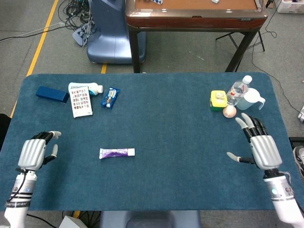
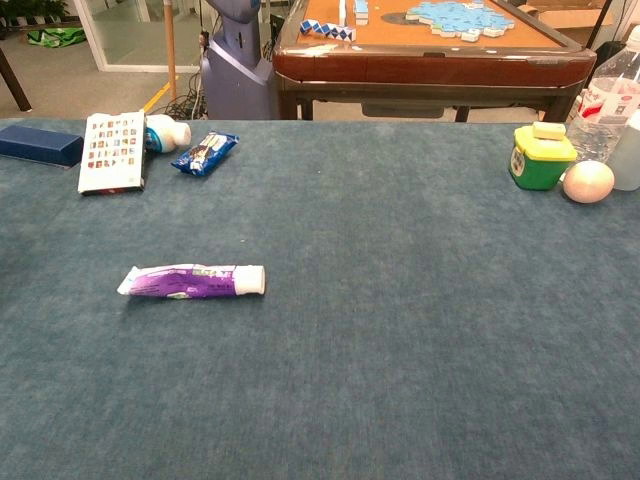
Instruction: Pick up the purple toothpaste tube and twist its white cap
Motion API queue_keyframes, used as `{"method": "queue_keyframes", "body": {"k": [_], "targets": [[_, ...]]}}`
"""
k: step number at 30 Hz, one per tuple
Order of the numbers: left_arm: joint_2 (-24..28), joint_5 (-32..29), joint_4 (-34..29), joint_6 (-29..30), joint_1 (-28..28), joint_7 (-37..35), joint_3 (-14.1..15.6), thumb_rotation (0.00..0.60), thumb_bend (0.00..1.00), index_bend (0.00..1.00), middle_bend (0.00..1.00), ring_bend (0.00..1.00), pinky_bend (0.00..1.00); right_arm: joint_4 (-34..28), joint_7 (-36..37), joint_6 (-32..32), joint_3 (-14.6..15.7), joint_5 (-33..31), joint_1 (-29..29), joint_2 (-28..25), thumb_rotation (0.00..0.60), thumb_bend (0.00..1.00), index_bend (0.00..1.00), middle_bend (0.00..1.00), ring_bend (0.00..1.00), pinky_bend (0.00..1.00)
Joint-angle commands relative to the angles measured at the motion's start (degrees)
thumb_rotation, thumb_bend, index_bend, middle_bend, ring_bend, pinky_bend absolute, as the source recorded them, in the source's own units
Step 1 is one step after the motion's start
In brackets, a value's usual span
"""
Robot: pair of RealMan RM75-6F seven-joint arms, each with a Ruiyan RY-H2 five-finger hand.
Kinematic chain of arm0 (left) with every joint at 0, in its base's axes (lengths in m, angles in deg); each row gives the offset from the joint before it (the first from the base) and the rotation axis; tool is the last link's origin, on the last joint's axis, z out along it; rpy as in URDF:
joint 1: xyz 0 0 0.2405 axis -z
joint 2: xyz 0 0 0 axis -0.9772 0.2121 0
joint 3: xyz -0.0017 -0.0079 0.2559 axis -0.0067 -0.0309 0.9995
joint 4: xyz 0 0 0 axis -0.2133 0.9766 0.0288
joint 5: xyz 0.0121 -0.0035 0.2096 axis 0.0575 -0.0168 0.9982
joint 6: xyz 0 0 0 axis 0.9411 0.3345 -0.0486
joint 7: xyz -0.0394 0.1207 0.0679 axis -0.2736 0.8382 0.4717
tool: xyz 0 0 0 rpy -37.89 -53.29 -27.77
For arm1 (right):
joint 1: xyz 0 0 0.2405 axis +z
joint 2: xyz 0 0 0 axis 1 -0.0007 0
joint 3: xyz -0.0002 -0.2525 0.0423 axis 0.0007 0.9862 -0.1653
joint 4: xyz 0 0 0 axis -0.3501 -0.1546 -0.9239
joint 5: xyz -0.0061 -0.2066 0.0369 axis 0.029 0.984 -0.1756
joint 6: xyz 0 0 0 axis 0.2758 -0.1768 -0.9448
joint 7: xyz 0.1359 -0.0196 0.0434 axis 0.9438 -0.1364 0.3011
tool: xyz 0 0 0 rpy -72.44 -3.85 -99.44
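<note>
The purple toothpaste tube (image 1: 116, 153) lies flat on the blue table, its white cap (image 1: 131, 152) pointing right; the chest view shows the tube (image 2: 185, 281) and cap (image 2: 254, 279) lying alone. My left hand (image 1: 34, 152) hovers near the table's left front corner, far left of the tube, fingers loosely apart and holding nothing. My right hand (image 1: 259, 146) is near the right front edge, fingers spread, empty. Neither hand appears in the chest view.
At the back left lie a dark blue box (image 1: 52, 94), a card (image 1: 80, 99) with a white bottle and a blue packet (image 1: 110, 97). At the back right stand a yellow-lidded green jar (image 1: 218, 100), a pale ball (image 1: 229, 111), a water bottle (image 1: 236, 92) and a jug (image 1: 250, 99).
</note>
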Motion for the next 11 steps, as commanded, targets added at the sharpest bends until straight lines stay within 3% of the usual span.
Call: {"method": "queue_keyframes", "body": {"k": [1,11], "targets": [[0.9,1.9,-2.0,3.1,-2.6,2.3,1.4,0.600,0.49,0.31,0.39,0.29,0.35,0.5,-0.9,4.0,1.8,0.2,-4.3,0.6,0.431,0.12,0.00,0.00,0.00,0.00],[0.0,5.2,-4.4,8.3,-6.9,5.6,2.2,0.600,0.49,0.32,0.38,0.29,0.35,1.1,-0.2,6.6,3.0,0.3,-9.7,1.0,0.432,0.12,0.00,0.02,0.00,0.00]]}}
